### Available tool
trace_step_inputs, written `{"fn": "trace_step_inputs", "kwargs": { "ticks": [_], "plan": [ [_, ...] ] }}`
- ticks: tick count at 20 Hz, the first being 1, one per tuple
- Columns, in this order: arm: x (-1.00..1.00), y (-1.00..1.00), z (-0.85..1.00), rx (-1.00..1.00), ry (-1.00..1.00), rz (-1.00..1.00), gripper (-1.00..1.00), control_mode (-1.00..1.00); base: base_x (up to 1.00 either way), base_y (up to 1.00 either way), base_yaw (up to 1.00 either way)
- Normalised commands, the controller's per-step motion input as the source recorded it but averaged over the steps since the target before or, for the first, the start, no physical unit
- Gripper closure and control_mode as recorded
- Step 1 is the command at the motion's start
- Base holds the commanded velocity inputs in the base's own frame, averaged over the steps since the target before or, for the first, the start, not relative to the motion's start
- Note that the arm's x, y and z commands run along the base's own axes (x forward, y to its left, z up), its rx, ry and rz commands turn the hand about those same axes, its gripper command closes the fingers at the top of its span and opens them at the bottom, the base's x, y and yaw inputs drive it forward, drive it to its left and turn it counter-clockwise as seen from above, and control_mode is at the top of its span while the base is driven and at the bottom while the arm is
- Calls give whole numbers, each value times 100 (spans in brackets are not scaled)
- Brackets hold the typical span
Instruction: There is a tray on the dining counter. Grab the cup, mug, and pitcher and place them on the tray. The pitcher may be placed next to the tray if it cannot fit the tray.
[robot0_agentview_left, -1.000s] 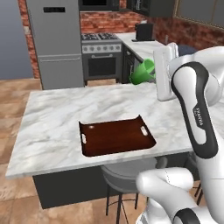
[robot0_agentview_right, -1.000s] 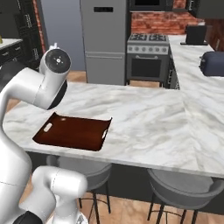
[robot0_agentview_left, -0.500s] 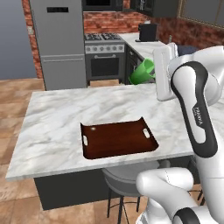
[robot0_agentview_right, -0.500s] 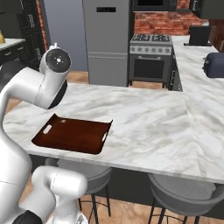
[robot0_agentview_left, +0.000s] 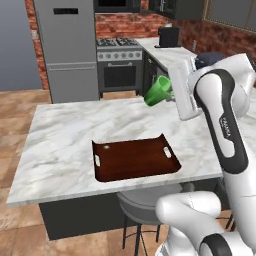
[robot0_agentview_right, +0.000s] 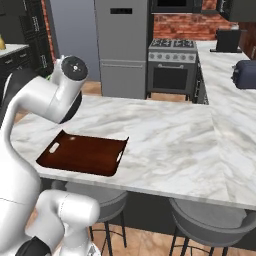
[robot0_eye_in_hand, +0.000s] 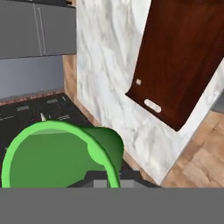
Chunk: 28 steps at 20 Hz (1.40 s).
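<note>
Fingers (robot0_eye_in_hand: 107, 177) clenched on the cup (robot0_agentview_left: 159, 91), a glossy bright green tapered tumbler, tilted on its side and held in the air above the far right part of the table (robot0_agentview_left: 60, 130), a white grey-veined marble slab. Tray (robot0_agentview_left: 134, 159), dark reddish-brown wood with raised rim and white cut-out handles, sits at the table's near edge.

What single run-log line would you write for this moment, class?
holding: bright green tapered cup | gripper: shut on cup, raised | dark reddish-brown wooden tray: bare, on white marble dining counter | next: probably lower cup onto tray
</note>
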Motion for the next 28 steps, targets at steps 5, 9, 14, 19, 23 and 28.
{"fn": "trace_step_inputs", "kwargs": {
  "ticks": [5,9,14,19,23,28],
  "plan": [
    [35,2,-48,-15,11,22,100,-100,0,0,0],
    [58,36,-42,-24,15,16,100,-100,0,0,0],
    [65,14,-28,-14,13,13,100,-100,0,0,0],
    [60,0,-36,-10,10,16,100,-100,0,0,0],
    [47,1,-51,-17,3,14,100,-100,0,0,0],
    [48,7,-57,-16,0,12,100,-100,0,0,0]
  ]
}}
